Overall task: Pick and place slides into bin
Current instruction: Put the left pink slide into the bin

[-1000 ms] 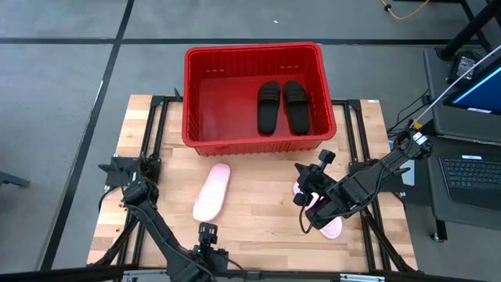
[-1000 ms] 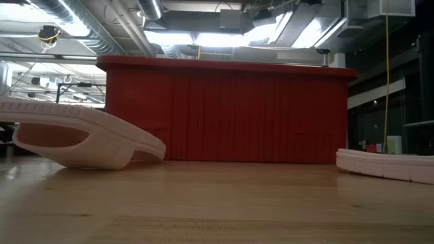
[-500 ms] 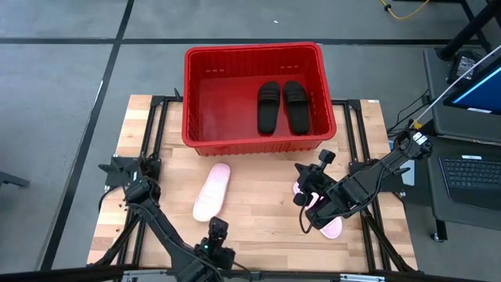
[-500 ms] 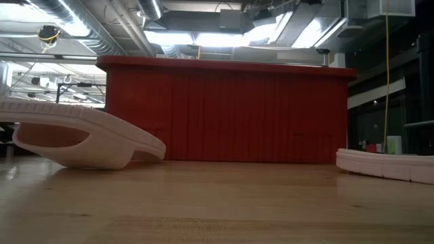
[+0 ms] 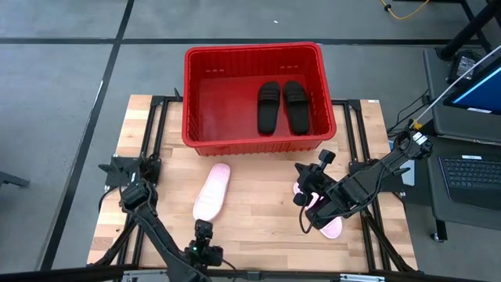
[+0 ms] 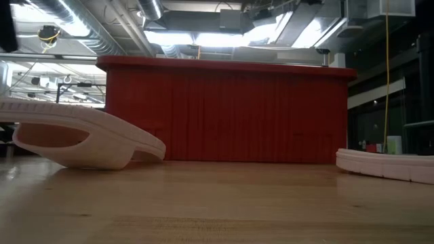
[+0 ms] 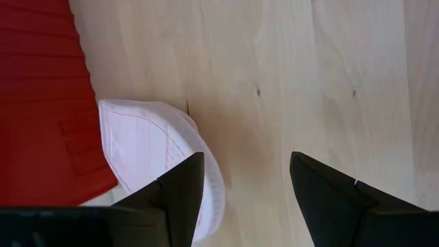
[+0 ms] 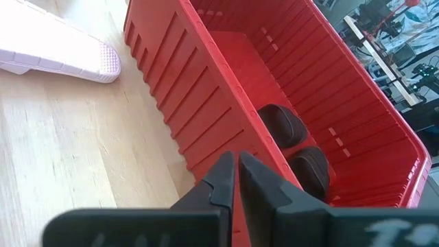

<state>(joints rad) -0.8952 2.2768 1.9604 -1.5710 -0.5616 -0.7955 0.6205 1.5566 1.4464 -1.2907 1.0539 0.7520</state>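
Grey floor all around, pale wooden table in the middle, red bin parked at its far edge where both arms can reach over the rim. Two black slides already side by side inside, toward the right half, so half the job looks done. Two pink slides outstanding: one lying just in front of the bin near the table's middle, sole up by the look of it, tilted in the low view; the other at the right, mostly hidden beneath the right arm.

Left gripper low at the near edge, fingers spread apart, nothing between them, aimed toward the middle pink slide, probably lining up for a grab. Right gripper hovering above the table beside its slide, fingers pressed together, empty, pointed at the bin wall, seemingly waiting its turn.
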